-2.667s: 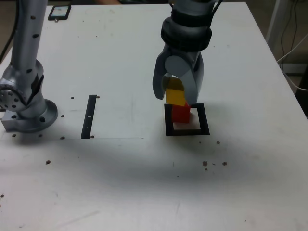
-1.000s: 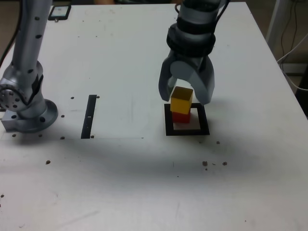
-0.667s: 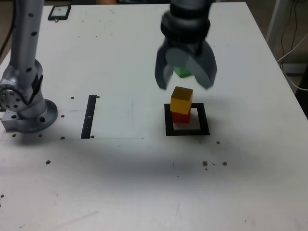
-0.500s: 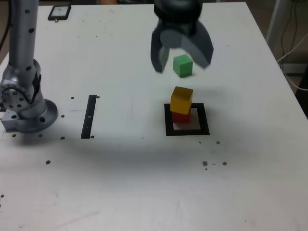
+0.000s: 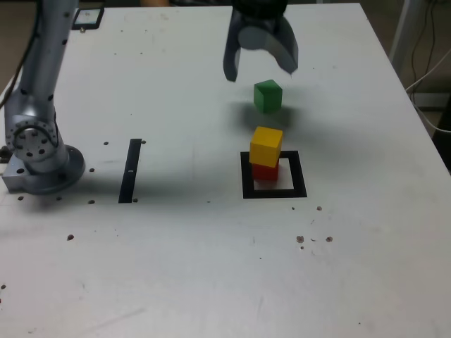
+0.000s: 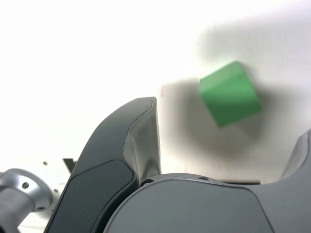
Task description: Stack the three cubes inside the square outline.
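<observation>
Green and unheld, one cube [image 5: 268,96] sits below the gripper [image 5: 260,69], whose jaws are spread wide.

The Unitree Z1 arm [image 5: 44,77] wore silvery gray, with dark round screws, a black cable [image 5: 26,60] and curved gray gripper fingers [image 6: 109,150].

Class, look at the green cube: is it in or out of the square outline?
Out. The green cube sits on bare white table beyond the square outline, with a visible gap between them.
</observation>
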Tool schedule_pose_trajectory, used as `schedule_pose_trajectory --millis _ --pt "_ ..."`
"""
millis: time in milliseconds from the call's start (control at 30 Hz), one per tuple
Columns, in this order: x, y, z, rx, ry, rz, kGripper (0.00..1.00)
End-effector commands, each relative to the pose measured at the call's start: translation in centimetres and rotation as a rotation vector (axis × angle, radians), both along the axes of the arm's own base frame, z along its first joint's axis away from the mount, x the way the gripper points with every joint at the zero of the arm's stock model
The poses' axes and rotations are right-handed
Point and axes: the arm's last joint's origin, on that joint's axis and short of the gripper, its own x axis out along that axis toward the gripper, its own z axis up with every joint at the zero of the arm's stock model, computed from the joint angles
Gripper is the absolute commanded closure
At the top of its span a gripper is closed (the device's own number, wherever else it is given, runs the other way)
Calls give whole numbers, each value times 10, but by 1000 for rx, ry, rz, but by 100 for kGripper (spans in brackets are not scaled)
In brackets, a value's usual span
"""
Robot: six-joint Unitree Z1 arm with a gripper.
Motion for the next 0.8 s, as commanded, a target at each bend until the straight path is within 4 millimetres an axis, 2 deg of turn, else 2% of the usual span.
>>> schedule_pose_trajectory --millis 0,300,767 --pt "6 3 -7 -4 6 1 1" --pt "24 9 -30 -27 27 -14 8" --pt "27 19 -47 -34 69 -10 36"
